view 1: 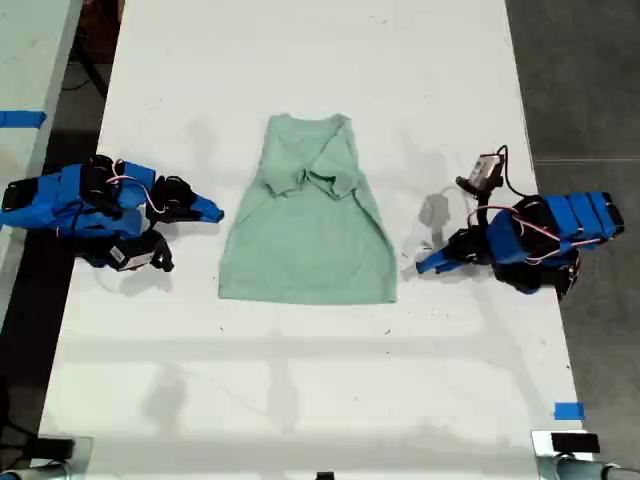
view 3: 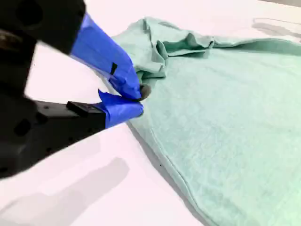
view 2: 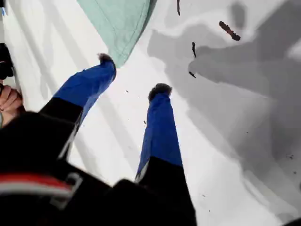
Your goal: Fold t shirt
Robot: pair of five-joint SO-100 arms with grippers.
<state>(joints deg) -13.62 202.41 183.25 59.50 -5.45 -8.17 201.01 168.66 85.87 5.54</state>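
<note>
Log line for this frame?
shirt: flat, sleeves folded in | first end effector: open, empty, near hem corner | second end effector: shut, empty, beside shirt edge

Nothing readable is showing in any view: no words, numbers, brand marks or signs are appearing on the t shirt (view 1: 308, 225), on either blue arm, or on the white table (view 1: 300, 380).

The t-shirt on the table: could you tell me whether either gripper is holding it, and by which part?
Nothing is held. My first gripper is open beside a corner of the t-shirt; my second gripper is nearly shut at its edge, with no cloth between the fingertips.
</note>
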